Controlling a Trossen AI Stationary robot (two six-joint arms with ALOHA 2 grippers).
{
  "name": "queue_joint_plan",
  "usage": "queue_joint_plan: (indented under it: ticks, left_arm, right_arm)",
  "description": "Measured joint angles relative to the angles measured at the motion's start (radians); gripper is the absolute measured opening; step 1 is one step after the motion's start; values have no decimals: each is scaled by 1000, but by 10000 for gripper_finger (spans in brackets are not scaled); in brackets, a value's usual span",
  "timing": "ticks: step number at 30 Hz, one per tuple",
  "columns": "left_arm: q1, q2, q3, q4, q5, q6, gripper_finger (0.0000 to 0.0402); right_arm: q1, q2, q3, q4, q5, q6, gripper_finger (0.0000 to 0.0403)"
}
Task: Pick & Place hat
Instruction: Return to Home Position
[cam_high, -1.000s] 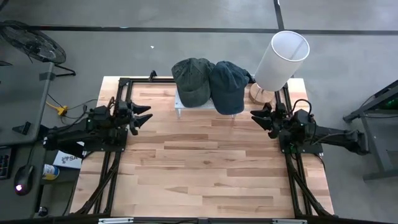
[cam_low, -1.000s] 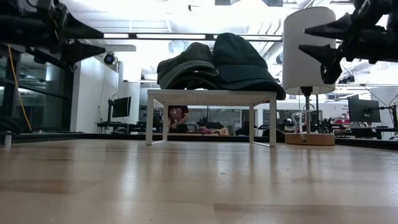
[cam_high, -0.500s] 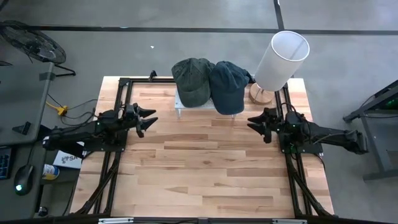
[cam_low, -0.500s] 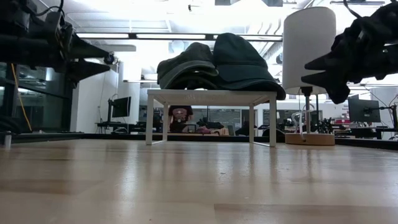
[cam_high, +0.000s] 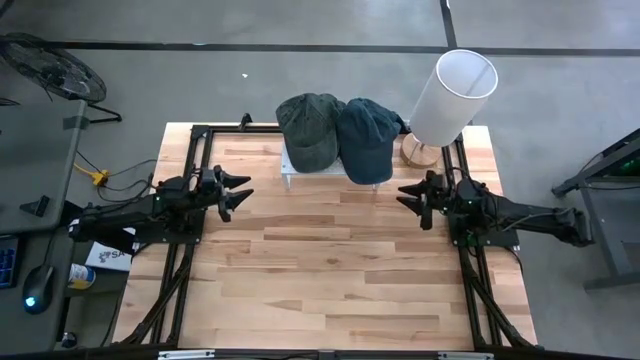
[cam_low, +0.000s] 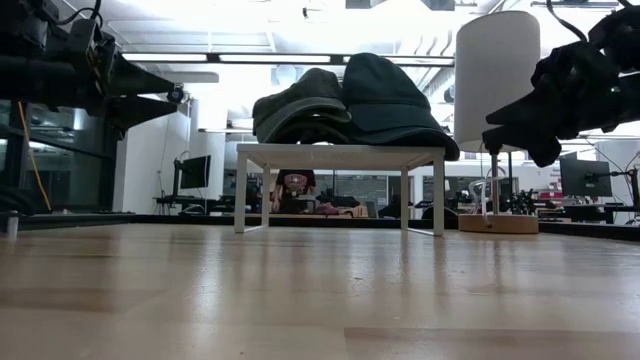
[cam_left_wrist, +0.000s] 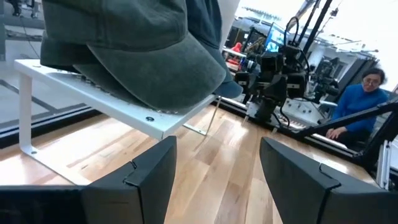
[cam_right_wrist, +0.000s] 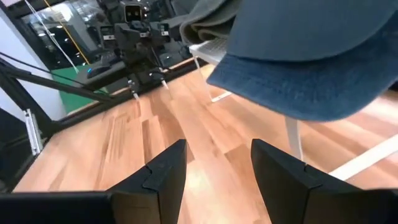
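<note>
Where the white shelf (cam_high: 322, 172) stands at the table's far edge, the green caps (cam_high: 309, 128) sit stacked on its left half and the blue caps (cam_high: 367, 138) on its right half. The two piles touch, and the blue brim overhangs the shelf's near edge. Just right of the shelf is a lamp (cam_high: 455, 92) with a white shade. Over the wooden table (cam_high: 330, 270), the left gripper (cam_high: 240, 187) hovers left of the shelf and a little nearer, fingers apart and empty. Opposite it, the right gripper (cam_high: 405, 196) hangs to the shelf's right, likewise spread and holding nothing.
</note>
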Motion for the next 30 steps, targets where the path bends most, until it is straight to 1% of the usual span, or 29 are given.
queue_joint_plan:
  ticks: [5, 15, 30]
  left_arm:
    - [0, 0, -1, 0, 0, 3, 227]
    - [0, 0, -2, 0, 0, 3, 227]
    - [0, 0, -2, 0, -1, 3, 227]
  right_arm:
    - [0, 15, 0, -1, -22, 84, 174]
    - [0, 15, 0, -1, -22, 21, 171]
    - [0, 15, -1, -1, -22, 22, 174]
